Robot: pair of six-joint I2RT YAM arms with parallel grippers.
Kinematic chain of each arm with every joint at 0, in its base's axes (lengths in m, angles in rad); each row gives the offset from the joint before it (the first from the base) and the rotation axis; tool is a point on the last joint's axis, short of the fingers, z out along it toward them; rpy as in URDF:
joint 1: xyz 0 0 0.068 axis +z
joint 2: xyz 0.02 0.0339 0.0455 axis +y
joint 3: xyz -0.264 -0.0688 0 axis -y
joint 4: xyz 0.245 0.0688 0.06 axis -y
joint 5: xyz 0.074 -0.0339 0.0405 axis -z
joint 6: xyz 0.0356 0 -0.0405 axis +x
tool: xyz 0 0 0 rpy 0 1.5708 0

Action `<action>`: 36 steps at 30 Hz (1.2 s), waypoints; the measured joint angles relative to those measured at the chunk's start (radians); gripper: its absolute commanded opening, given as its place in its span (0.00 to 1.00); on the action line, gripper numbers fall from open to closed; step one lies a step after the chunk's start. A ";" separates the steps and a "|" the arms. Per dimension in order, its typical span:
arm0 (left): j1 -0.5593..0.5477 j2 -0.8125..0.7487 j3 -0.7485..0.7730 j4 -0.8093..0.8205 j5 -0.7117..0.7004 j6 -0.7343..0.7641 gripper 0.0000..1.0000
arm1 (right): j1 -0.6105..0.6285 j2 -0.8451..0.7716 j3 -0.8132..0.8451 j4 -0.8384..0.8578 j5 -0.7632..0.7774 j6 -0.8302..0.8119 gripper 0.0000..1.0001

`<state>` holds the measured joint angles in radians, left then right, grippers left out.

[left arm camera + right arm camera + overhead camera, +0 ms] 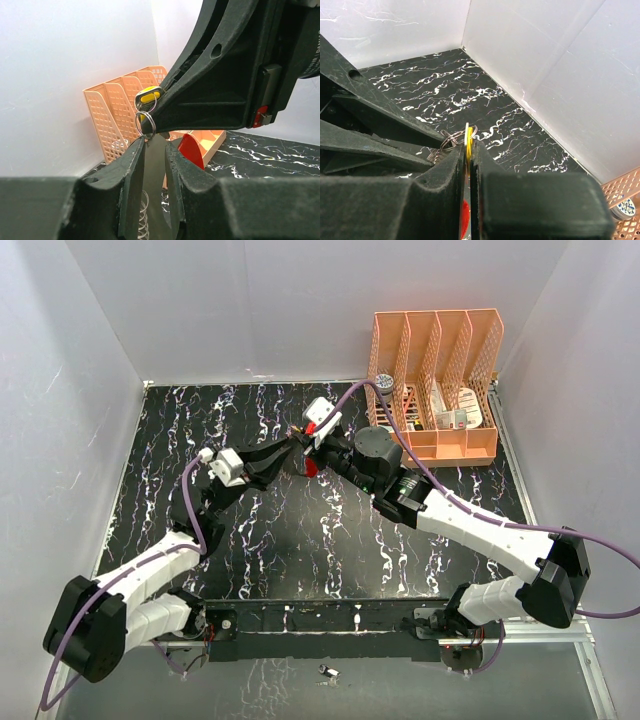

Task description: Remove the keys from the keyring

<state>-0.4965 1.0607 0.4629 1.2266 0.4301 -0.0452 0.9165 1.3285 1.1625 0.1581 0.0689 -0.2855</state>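
Observation:
My right gripper (470, 145) is shut on the yellow key (468, 134), held edge-on with a thin silver blade beside it. The red key (465, 210) hangs just below those fingers. The wire keyring (448, 139) loops out to the left of the yellow key, towards the left arm's fingers (380, 117). In the left wrist view the keyring (145, 123) hangs under the yellow key (149, 95), right at one fingertip of my left gripper (155, 143). Its jaws stand slightly apart and grip nothing. The red key (192, 150) shows behind them. From above, both grippers (288, 452) (304, 441) meet over mid-table.
An orange file organizer (440, 390) with several slots stands at the back right and holds small items. White walls enclose the black marbled table (300, 550) on three sides. A small metal piece (327, 673) lies on the near ledge between the arm bases.

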 measured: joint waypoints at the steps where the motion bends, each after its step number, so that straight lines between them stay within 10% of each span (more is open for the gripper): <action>1: 0.000 0.006 0.000 0.004 0.000 -0.002 0.22 | 0.000 0.000 0.000 0.000 0.000 0.000 0.00; 36: 0.000 0.113 0.014 0.196 -0.050 -0.087 0.00 | 0.006 0.000 0.000 0.005 0.008 0.000 0.00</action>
<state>-0.4965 1.1732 0.4767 1.4227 0.3801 -0.1326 0.9226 1.3285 1.1625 0.1635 0.0772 -0.2852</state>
